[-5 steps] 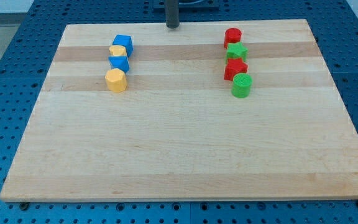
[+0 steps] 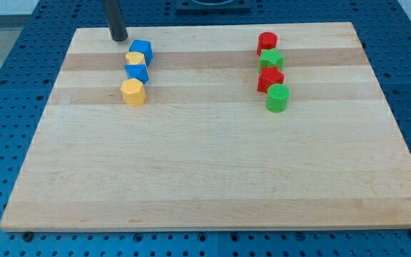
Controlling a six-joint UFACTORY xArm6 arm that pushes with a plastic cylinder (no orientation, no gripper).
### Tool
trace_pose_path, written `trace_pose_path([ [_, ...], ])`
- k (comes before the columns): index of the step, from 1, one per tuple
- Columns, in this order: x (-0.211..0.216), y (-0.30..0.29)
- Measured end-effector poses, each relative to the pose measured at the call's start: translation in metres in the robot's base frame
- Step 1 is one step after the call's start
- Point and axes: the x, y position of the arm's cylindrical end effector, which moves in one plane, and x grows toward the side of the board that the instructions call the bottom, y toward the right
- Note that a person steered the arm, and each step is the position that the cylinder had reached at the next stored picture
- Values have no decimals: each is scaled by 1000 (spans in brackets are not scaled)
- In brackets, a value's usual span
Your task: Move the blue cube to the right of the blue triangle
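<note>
Since the earlier frame, my tip (image 2: 119,38) has travelled from the top centre of the table (image 2: 205,171) toward the view's left and now stands near the table's top-left edge; no block has shifted.

End effector: a plain rod with no jaws, so it neither opens nor closes and it grips nothing. It is in contact with no block.

Task object: the blue cube (image 2: 141,51) sits at the top of a tight column of four blocks in the view's upper left. Below it in order are a small yellow block (image 2: 134,58), the blue triangle (image 2: 137,72) and a yellow hexagonal block (image 2: 133,92). Adjacent blocks appear to touch or nearly touch. The cube shows a lighter top face and darker sides, and looks slightly turned against the table edges.

Governing relation: the cube lies just to the view's right of my tip and slightly below it, near but apart. Judgement: from this side a push would carry the cube toward the view's right, clear of the column; it would then need to come downward to sit level with the triangle. The closeness of the small yellow block is the risk.

Others: a red cylinder (image 2: 267,41), green block (image 2: 271,58), red block (image 2: 270,78) and green cylinder (image 2: 277,98) form a column well apart at the view's right.
</note>
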Motion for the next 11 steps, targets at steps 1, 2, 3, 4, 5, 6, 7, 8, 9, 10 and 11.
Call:
trace_pose_path([
  [1,36,0],
  [2,61,1],
  [3,61,26],
  [4,52,42],
  [5,27,47],
  [6,28,79],
  [7,64,97],
  [8,98,120],
  [9,90,115],
  [10,52,77],
  [11,21,9],
])
